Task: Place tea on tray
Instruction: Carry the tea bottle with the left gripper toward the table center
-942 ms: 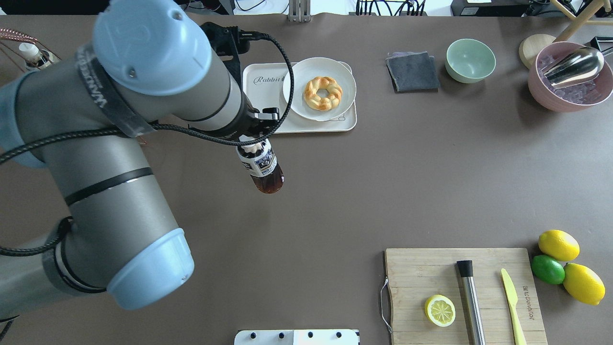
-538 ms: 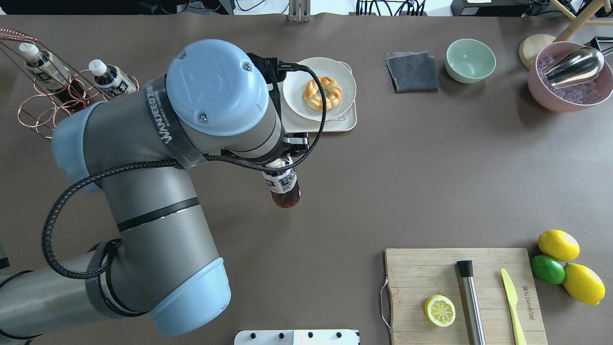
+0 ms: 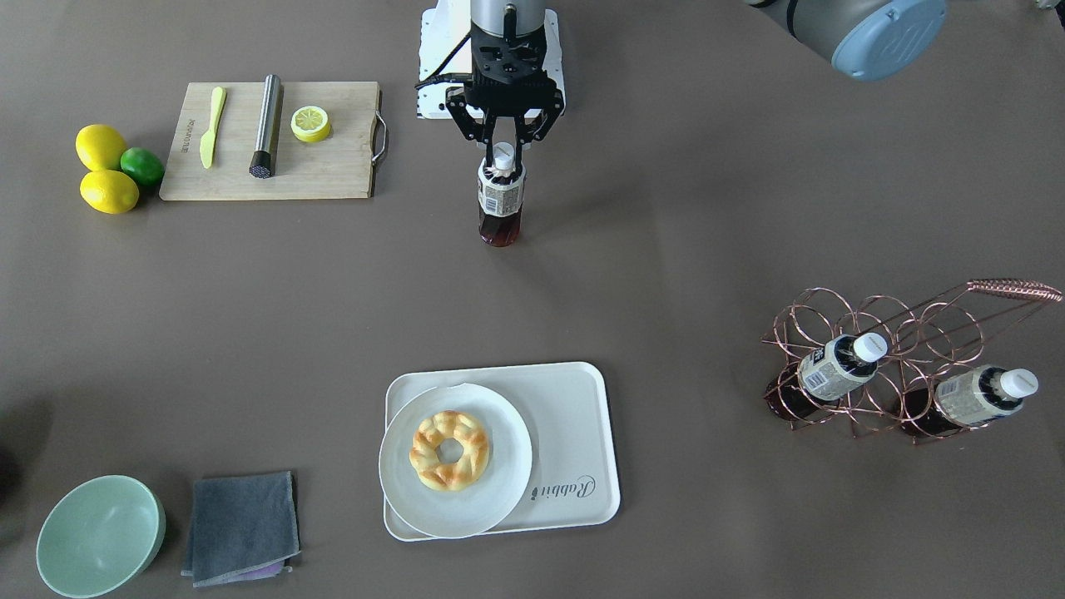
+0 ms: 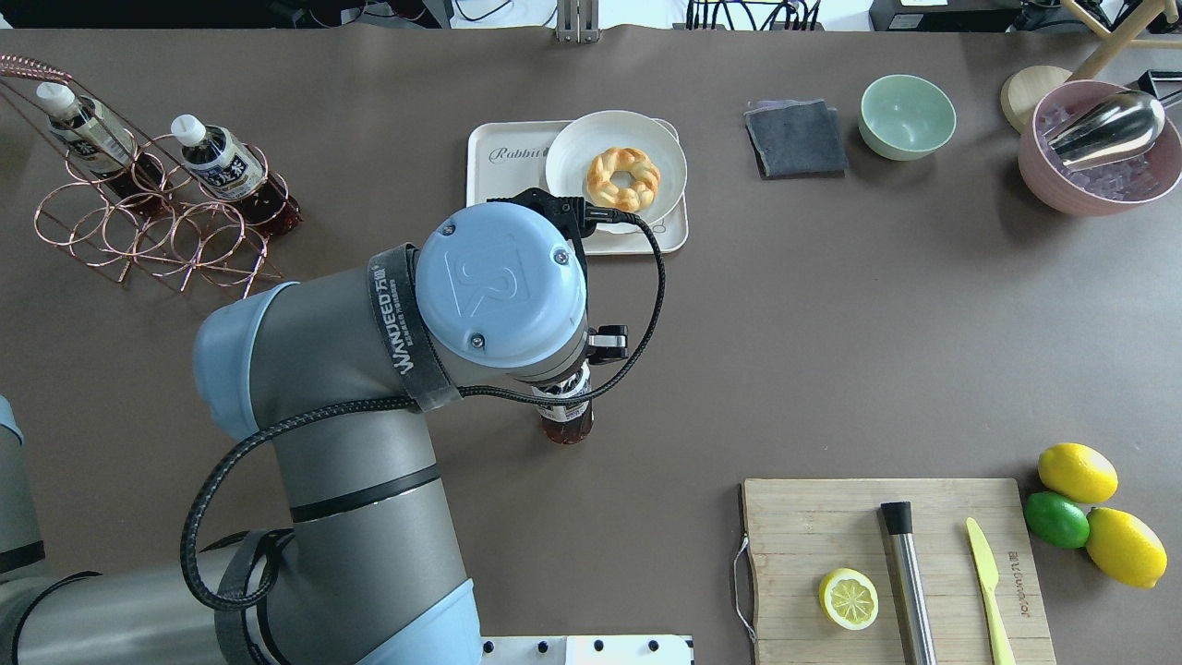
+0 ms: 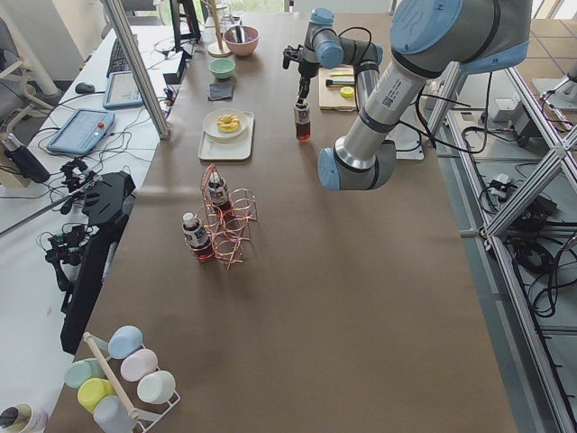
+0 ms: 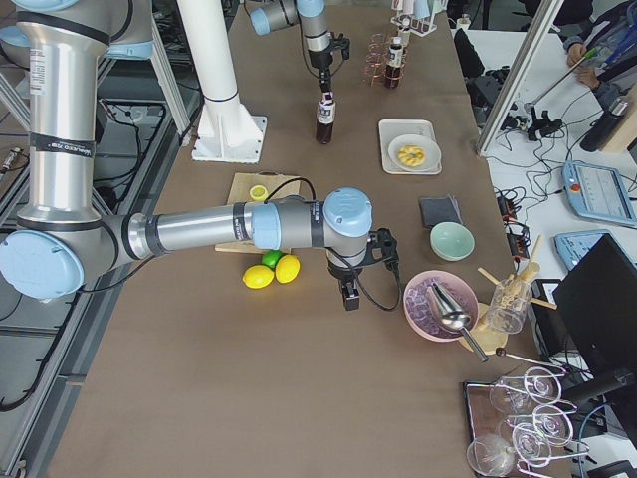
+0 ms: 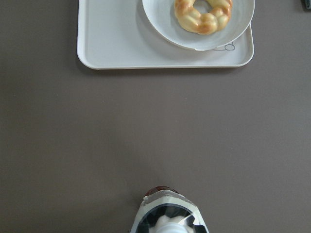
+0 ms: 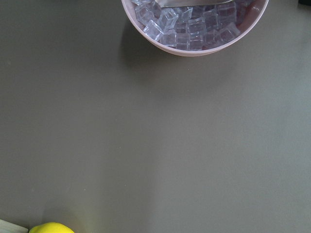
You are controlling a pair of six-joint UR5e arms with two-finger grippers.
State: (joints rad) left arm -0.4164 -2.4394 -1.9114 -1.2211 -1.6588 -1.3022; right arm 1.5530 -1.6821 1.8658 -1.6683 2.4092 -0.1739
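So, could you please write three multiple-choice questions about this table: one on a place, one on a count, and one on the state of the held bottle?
1. Where does the round plate with the pastry stand?
A) on the white tray
B) on the wooden board
C) beside the limes

2. How many bottles are in the copper rack?
A) one
B) two
C) three

3. How is the tea at the left gripper?
A) lying on the tray
B) upright, away from the tray
C) tipped over on the board

Answers:
1 A: the plate sits on one end of the tray.
2 B: two capped bottles lean in the rack.
3 B: the gripper is shut on its cap end, and bare table lies between it and the tray.
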